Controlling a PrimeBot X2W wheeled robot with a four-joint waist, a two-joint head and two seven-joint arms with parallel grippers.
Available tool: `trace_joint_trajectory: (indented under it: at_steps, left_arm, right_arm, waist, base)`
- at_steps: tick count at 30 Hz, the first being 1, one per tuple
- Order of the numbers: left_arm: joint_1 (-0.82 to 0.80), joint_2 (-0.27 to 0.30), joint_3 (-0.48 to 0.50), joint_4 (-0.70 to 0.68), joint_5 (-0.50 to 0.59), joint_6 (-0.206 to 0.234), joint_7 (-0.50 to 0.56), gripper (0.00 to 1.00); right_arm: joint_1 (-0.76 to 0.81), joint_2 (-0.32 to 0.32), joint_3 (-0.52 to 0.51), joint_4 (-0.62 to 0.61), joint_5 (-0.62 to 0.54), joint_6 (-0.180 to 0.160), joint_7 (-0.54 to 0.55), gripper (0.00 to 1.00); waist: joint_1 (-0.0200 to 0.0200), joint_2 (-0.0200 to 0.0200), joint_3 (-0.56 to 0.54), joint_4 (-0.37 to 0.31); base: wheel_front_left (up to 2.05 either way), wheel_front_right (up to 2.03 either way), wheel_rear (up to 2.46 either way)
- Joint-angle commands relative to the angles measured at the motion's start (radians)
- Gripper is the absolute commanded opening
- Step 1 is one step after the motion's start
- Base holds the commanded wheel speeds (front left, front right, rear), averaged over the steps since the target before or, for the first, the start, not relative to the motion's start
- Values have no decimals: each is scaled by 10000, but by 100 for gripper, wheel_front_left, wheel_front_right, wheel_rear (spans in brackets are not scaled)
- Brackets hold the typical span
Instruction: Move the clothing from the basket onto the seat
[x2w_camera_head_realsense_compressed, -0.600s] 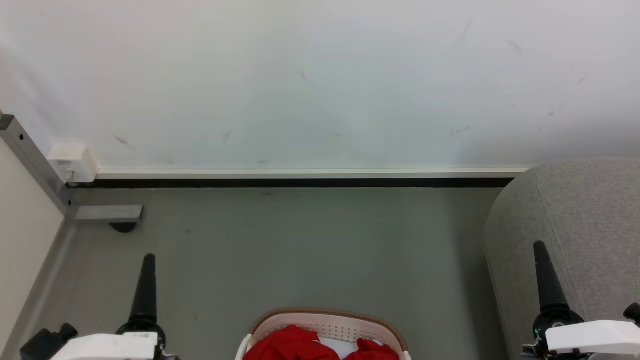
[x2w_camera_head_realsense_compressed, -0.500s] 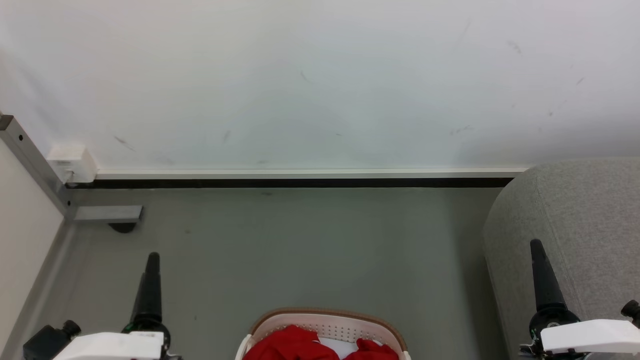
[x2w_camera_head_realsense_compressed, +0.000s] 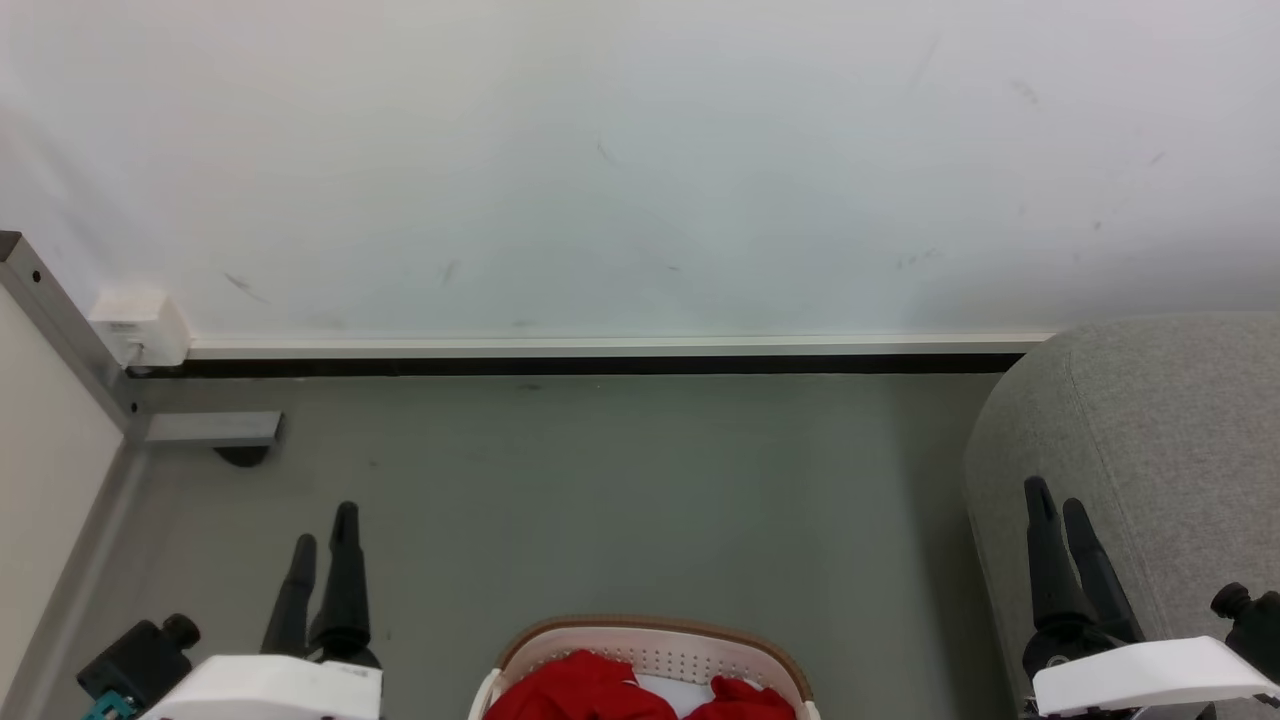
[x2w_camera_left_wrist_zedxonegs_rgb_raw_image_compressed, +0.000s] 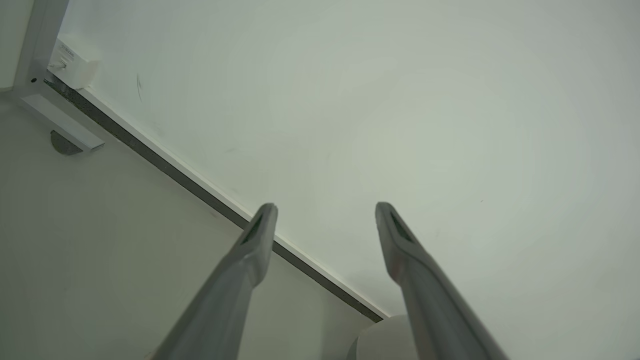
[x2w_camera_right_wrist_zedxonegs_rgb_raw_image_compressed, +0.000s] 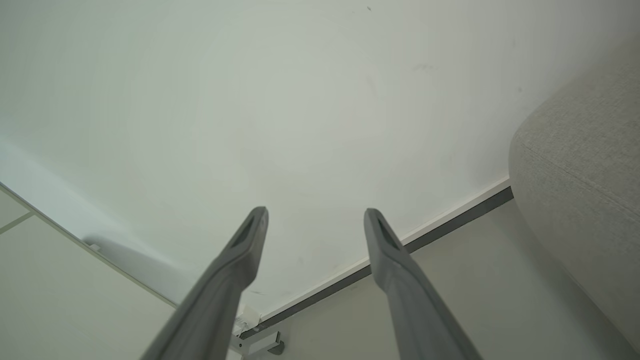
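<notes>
head view: we see the left hand (x2w_camera_head_realsense_compressed: 324, 525) at the lower left and the right hand (x2w_camera_head_realsense_compressed: 1055, 495) at the lower right, both raised above the floor (x2w_camera_head_realsense_compressed: 620, 480), dark fingers pointing toward the wall (x2w_camera_head_realsense_compressed: 640, 150). in each wrist view the two fingers stand clearly apart with only wall and floor between them, so we read both hands as parted and holding nothing. the basket (x2w_camera_head_realsense_compressed: 650, 632) sits on the floor at bottom centre, between the two hands and touched by neither. its far brown rim and perforated inner wall show at the view's lower edge. the clothing (x2w_camera_head_realsense_compressed: 580, 690) lies bunched inside the basket, red with a patch of white beside it. the seat (x2w_camera_head_realsense_compressed: 1160, 420) stands at the right, well apart from the basket, its rounded corner behind the right hand. a dark skirting strip (x2w_camera_head_realsense_compressed: 600, 365) runs along the wall's foot. a small white box (x2w_camera_head_realsense_compressed: 140, 325) sits at its left end beside a grey metal post (x2w_camera_head_realsense_compressed: 60, 315).
</notes>
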Motion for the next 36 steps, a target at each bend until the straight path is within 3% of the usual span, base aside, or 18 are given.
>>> trace_joint_trajectory:
  at_steps: [1,9,18,36]
  left_arm:
    - [10,89,-43,-158,491,44,-113,100]
    - [23,98,-288,-175,2117,313,-338,100]
    - [90,130,-512,-104,3540,571,-579,100]
    - [202,228,-795,-60,5178,833,-976,100]
  right_arm:
    - [-255,-123,-28,-42,-398,-6,-105,100]
    - [-327,-127,-100,333,-2076,-8,-340,100]
    - [-389,-135,75,456,-3187,-9,-582,100]
    - [-493,-148,366,739,-4615,-12,-999,100]
  waist:
    - [0,0,-2,0]
    - [0,0,-6,-6]
    - [0,0,15,-40]
    - [0,0,14,-100]
  base:
    - [0,0,0]
    - [0,0,0]
    - [0,0,0]
    - [0,0,0]
